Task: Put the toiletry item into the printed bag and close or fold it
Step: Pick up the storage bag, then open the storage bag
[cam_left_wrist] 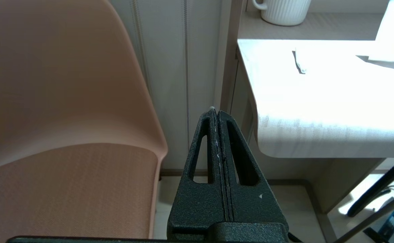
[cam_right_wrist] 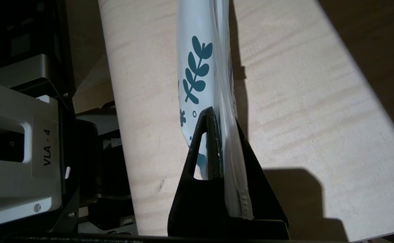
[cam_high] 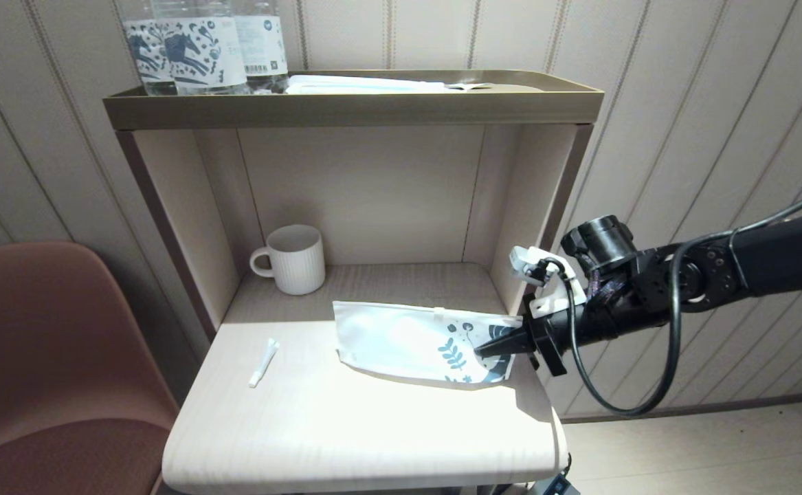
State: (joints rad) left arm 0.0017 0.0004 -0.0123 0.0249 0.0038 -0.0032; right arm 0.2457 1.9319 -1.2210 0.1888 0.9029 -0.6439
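The printed bag (cam_high: 407, 340), a flat white pouch with dark blue leaves at its right end, lies across the middle of the table (cam_high: 346, 426). My right gripper (cam_high: 486, 348) reaches in from the right and is shut on that printed end; in the right wrist view the bag (cam_right_wrist: 197, 67) runs between the two black fingers (cam_right_wrist: 210, 145). The toiletry item (cam_high: 263, 361), a thin white stick, lies apart on the table to the bag's left, also seen from the left wrist (cam_left_wrist: 299, 62). My left gripper (cam_left_wrist: 216, 113) is shut and empty, low beside the table's left edge.
A white ribbed mug (cam_high: 294, 259) stands at the back left of the shelf recess. Blue-printed water bottles (cam_high: 198, 45) and a flat white packet (cam_high: 366, 84) sit on the top tray. A brown chair (cam_high: 43, 364) is close on the left.
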